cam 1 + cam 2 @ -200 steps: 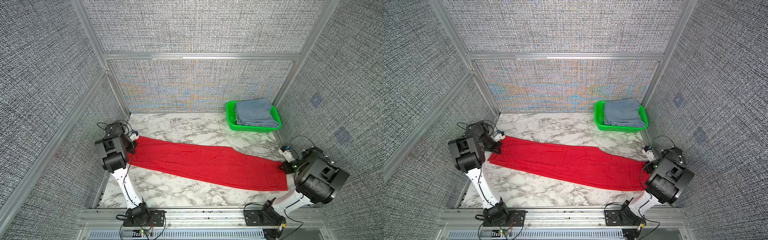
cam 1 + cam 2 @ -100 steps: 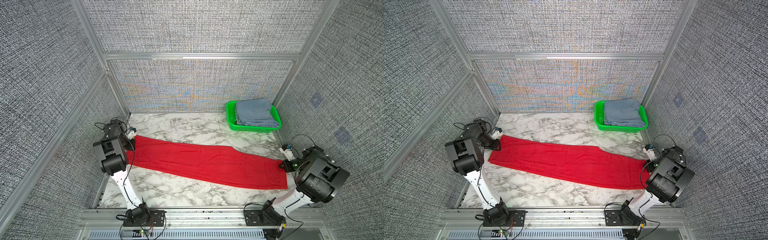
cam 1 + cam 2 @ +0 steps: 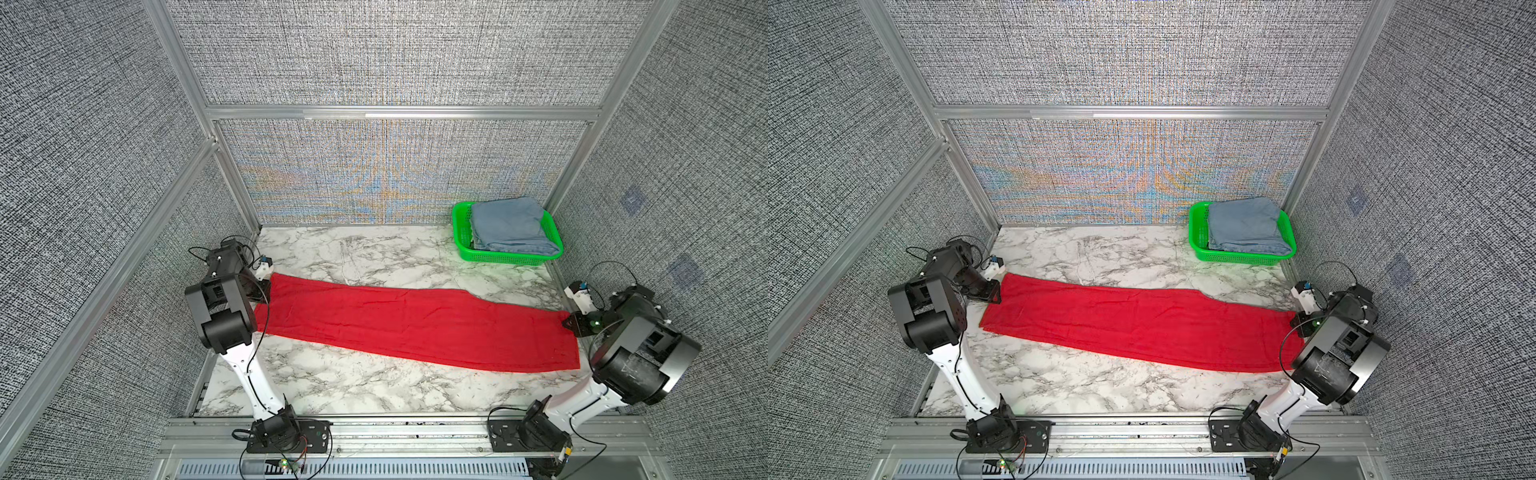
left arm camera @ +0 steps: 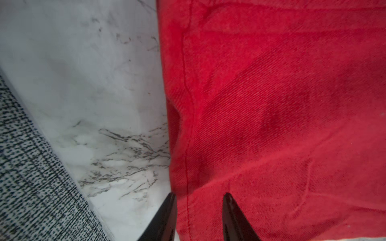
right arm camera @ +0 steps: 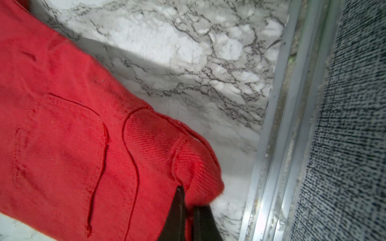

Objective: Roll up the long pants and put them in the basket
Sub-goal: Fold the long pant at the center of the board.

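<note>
The long pants (image 3: 415, 328) (image 3: 1133, 328) lie flat as a long bright red strip across the marble table, running from far left down to near right. My left gripper (image 3: 994, 293) (image 4: 198, 196) is open at the left end, its black fingertips (image 4: 170, 200) apart on either side of the stitched hem (image 4: 188, 146), which lies flat on the table. My right gripper (image 3: 567, 324) (image 5: 189, 200) is shut on the bunched waist corner of the pants (image 5: 192, 162) at the right end, lifting it slightly.
A green basket (image 3: 461, 232) with a folded blue-grey garment (image 3: 507, 224) stands at the back right corner. Woven grey walls and aluminium frame rails (image 5: 271, 146) close in on both ends of the pants. Bare marble (image 3: 353, 382) runs along the front.
My left gripper has opened and let go of the left end of the pants, which now lies flat. The right gripper keeps its hold and has moved slightly up and toward the back, drawing the right end of the pants with it.
</note>
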You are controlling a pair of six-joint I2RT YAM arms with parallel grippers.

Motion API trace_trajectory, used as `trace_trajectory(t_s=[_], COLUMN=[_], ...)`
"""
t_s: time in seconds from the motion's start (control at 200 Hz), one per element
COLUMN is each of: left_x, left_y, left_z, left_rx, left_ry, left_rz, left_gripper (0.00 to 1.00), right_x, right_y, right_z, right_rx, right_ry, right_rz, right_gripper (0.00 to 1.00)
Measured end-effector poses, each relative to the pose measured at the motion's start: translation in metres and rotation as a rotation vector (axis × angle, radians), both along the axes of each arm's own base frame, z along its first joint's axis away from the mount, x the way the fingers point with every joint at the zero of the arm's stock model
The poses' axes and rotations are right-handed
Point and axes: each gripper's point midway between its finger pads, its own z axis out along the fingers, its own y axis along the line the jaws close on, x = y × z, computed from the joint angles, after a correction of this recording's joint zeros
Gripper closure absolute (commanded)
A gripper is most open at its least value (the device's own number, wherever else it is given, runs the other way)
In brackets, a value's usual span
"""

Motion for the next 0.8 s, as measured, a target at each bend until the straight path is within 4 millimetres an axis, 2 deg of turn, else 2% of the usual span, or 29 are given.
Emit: trace_trajectory(t_s=[0.15,0.205,0.235,0.315,0.36,0.52,0.675,0.801], left_x=[-0.002,-0.004,-0.005,-0.008,-0.01,-0.016,-0.023,-0.033], left_y=[-0.001,-0.001,-0.002,-0.002,-0.002,-0.001,0.002,0.006], left_z=[0.001,-0.001,-0.001,-0.002,-0.001,0.002,0.007,0.007], left_rx=[0.001,-0.001,-0.002,0.001,0.001,0.011,-0.001,-0.024], left_ry=[0.001,0.007,0.011,0.018,0.021,0.038,0.042,0.055], left_rz=[0.0,0.0,0.0,0.001,0.002,0.015,0.046,0.076], left_gripper=[0.6,0.6,0.6,0.6,0.6,0.6,0.59,0.59], right_x=[0.001,0.001,0.001,-0.001,-0.001,0.003,0.017,0.032], right_y=[0.002,0.003,0.003,0.004,0.005,0.002,-0.001,0.007], right_z=[0.0,-0.002,-0.004,-0.009,-0.011,-0.007,0.01,0.024], right_rx=[0.003,0.003,0.005,0.007,0.006,-0.015,-0.051,-0.07], right_ry=[0.0,0.005,0.01,0.021,0.024,0.018,-0.02,-0.045], right_rz=[0.005,0.008,0.004,0.004,0.004,0.005,0.023,0.059], right_gripper=[0.99,0.73,0.62,0.45,0.41,0.33,0.31,0.31])
